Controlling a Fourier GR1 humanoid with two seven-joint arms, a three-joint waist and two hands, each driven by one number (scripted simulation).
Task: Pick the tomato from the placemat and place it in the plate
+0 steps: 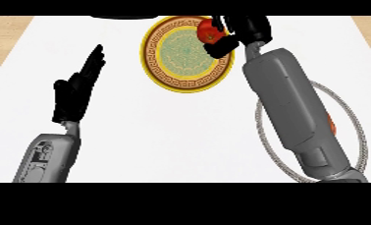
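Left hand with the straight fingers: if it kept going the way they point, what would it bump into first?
Probably the black object at the picture's top edge. The left hand points up and slightly right, passing left of the plate, over bare white counter to that object.

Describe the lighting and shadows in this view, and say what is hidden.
Head view: even, flat light with no glare on the white counter; no cast shadows show under the plate or the left hand; the right hand partly hides the tomato, and its forearm covers much of the placemat.
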